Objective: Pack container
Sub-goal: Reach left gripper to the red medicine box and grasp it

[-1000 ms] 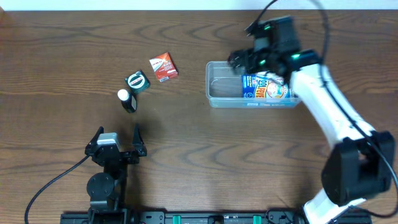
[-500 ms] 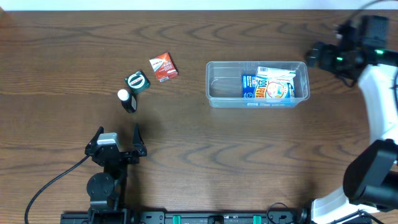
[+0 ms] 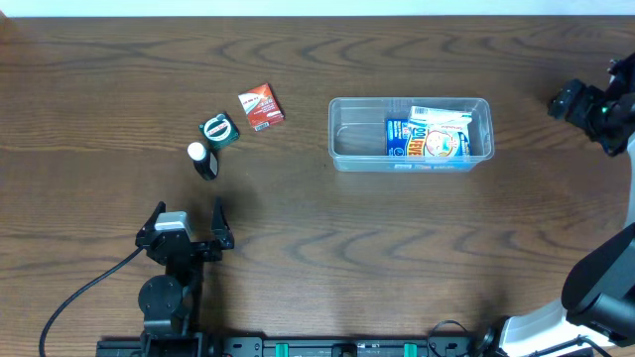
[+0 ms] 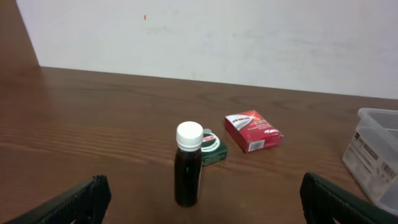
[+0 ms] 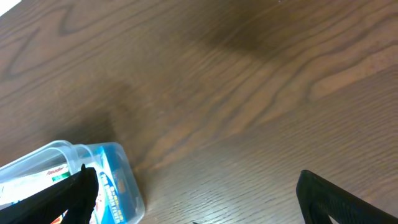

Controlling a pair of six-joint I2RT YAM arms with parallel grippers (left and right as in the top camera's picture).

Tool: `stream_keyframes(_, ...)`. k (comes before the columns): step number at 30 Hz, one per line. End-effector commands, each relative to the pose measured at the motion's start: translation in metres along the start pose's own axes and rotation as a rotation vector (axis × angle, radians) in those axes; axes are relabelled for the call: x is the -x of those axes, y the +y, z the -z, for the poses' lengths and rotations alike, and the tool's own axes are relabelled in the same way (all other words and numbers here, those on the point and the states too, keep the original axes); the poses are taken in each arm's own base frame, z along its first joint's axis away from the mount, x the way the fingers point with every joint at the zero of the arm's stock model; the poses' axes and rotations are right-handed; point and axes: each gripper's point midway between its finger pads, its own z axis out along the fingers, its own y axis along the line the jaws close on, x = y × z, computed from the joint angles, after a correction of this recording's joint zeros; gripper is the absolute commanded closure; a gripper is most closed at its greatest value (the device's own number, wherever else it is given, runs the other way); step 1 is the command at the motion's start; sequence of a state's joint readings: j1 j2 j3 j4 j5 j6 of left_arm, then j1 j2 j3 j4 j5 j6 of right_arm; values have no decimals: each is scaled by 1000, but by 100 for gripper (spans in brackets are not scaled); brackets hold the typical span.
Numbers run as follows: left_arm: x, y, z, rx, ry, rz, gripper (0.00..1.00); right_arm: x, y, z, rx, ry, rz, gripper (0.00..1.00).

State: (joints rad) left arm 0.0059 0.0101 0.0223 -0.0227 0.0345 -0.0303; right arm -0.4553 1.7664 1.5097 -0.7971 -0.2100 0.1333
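Table of dark brown wood (image 3: 327,258) carries, seen from above, the clear rectangular plastic container (image 3: 349,139) right of centre, a blue printed packet (image 3: 427,140) lying in its right half. We see the right claw (image 3: 573,103) well apart from it, at the right edge.

Left wrist view: the left claw (image 4: 203,186) is spread wide, with a dark bottle with white cap (image 4: 188,165) upright before it.

Right wrist view: the fingers are wide and hold nothing, and the container (image 5: 62,152) is at lower left.
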Motion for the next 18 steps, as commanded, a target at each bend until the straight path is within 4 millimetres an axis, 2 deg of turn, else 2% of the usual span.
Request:
stream_keyframes(1,-1,-24,1,-142,-3,1,2,3,0,5,3,-12,-11,1)
stream_keyframes(3,9,-40,6,-232,-4,-16,2,3,0,5,3,-12,-11,1)
stream_keyframes(6,23,-42,7,-230,62,-14,2,3,0,5,3,-12,-11,1)
stream_keyframes(9,42,-44,-3,-224,155,-15,2,3,0,5,3,-12,-11,1)
stream_keyframes(12,60,-51,-24,-238,282,9,2,3,0,5,3,-12,-11,1)
stream_keyframes(15,69,-64,-53,-293,445,43,2,3,0,5,3,-12,-11,1)
stream_keyframes(18,70,-75,-95,-323,628,82,2,3,0,5,3,-12,-11,1)
